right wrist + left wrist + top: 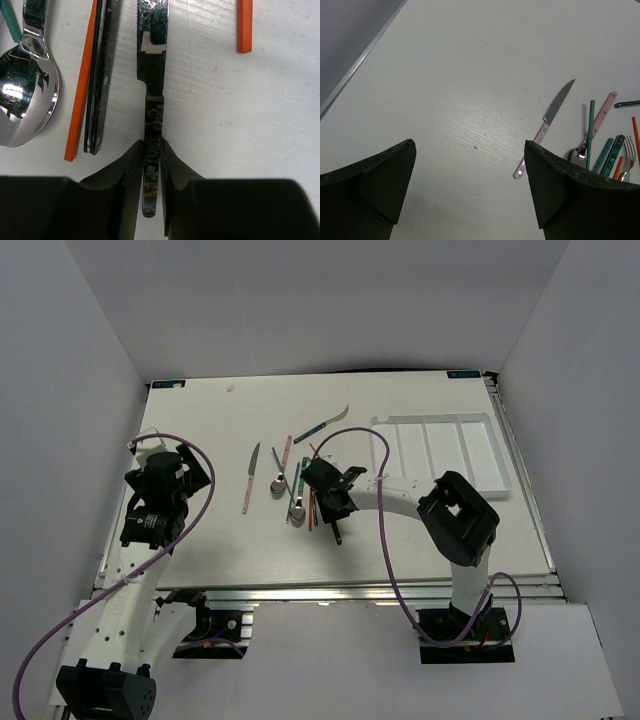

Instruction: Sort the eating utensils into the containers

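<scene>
Though unclear overhead, hand [151, 150] around handle [153, 112].

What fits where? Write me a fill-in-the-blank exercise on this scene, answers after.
The right gripper is shut on the ___ of the dark marbled utensil.
The left gripper hangs ___ above the white table.
In the top view, the pink-handled metal knife lies ___ of the utensil pile.
The thin chopstick beside the round-bowled metal spoon is ___.
Answers: handle; open; left; orange.
</scene>
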{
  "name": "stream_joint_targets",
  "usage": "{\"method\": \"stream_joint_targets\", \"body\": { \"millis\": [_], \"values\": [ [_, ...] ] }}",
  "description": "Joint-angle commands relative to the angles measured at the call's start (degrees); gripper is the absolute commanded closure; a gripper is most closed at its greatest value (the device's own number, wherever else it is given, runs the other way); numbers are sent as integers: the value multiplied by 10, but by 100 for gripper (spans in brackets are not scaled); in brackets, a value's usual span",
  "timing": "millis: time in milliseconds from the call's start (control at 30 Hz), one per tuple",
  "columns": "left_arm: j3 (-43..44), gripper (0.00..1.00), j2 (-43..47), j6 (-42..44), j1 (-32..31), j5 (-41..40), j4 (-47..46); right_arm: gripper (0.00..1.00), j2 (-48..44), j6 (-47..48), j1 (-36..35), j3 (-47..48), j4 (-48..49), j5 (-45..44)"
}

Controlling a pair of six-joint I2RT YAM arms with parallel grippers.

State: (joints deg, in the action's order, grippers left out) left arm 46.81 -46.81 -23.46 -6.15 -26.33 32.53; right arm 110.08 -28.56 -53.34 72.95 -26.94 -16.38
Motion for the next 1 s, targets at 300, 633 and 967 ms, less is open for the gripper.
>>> {"method": "stream_joint_targets", "body": {
  "millis": [300,633,967],
  "values": [
    [3,2,6,-3,1,2,-3,100,-83,-17,-1,-35,-19,-39],
    [2,2,1,-4,1,2,-3,100,-196,20,51,-24,-37,-81],
    [4,2,-14,-4,1,-4,-2,100,-109,120,235,31,-11,-30]
  ]
}}
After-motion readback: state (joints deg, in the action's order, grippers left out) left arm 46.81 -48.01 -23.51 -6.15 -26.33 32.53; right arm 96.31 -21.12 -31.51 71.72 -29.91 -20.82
